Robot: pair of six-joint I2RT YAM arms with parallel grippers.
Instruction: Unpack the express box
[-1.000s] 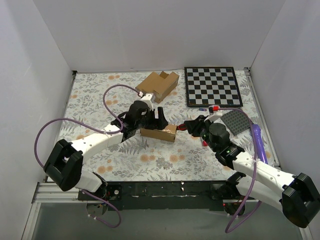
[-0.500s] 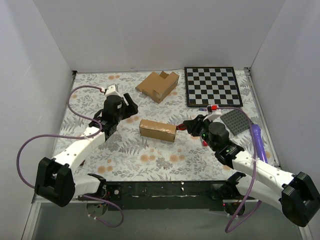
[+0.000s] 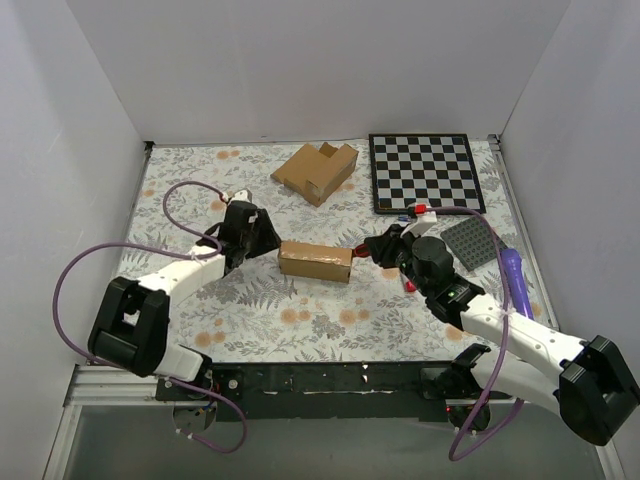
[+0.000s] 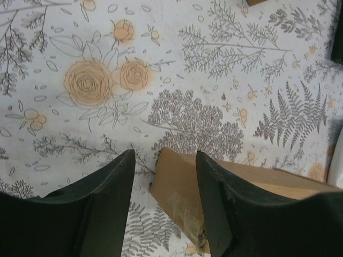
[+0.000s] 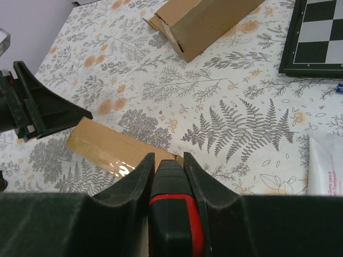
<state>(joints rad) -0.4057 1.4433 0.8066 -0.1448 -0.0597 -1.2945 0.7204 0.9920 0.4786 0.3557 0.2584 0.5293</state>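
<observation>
The express box (image 3: 316,260), a small brown carton with shiny tape, lies flat mid-table. My left gripper (image 3: 262,240) is at its left end. In the left wrist view the fingers (image 4: 163,156) stand apart; the box's taped end (image 4: 179,187) lies between them, the right finger over its top and a gap at the left finger. My right gripper (image 3: 376,248) is at the box's right end, shut on a black-and-red cutter (image 5: 170,214). The cutter's nose reaches the box's corner (image 5: 107,145). My right wrist view also catches the left gripper (image 5: 48,112).
A larger notched cardboard box (image 3: 316,170) sits at the back centre and a chessboard (image 3: 425,172) at the back right. A grey studded plate (image 3: 470,243) and a purple object (image 3: 514,275) lie right of my right arm, and a white packet near its gripper.
My left arm left the box top, swung out to the left, then came back to the box's left end with its jaws narrower. The right gripper stayed almost still.
</observation>
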